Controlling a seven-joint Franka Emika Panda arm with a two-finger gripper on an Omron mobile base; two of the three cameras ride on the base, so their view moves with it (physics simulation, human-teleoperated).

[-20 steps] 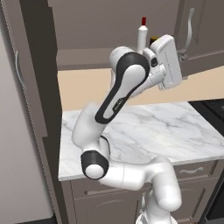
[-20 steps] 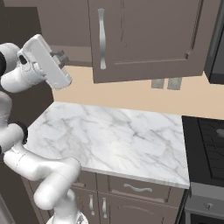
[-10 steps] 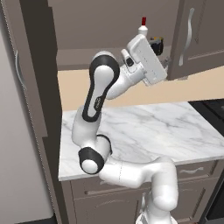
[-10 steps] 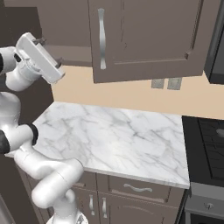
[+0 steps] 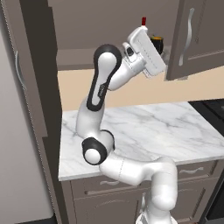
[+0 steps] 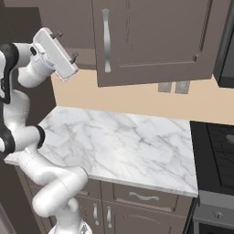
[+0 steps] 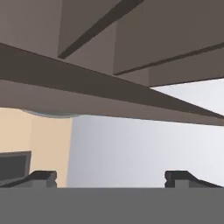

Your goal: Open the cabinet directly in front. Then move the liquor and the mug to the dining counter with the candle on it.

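- The gripper (image 6: 65,45) stood raised beside the cabinet (image 6: 155,41), level with its lower shelf; its 2 fingertips (image 7: 43,176) sat wide apart with nothing between them
- In the left base view the hand (image 5: 146,52) was tilted up and to the right, just in front of the open compartment; the right door (image 5: 197,37) hung open toward the near side, showing its wavy silver handle (image 5: 190,26)
- The liquor (image 5: 143,22) stood inside the cabinet behind the hand, only its red cap showing above the hand's white body
- The mug (image 5: 157,43) sat on the same shelf, just right of the liquor, partly hidden by the hand; whether it touched the bottle could not be told
- Below lay the marble worktop (image 6: 123,146) with a beige backsplash (image 6: 137,98); a dark stove (image 6: 215,151) sat at its right end
- A tall dark panel (image 5: 39,87) rose at the far left
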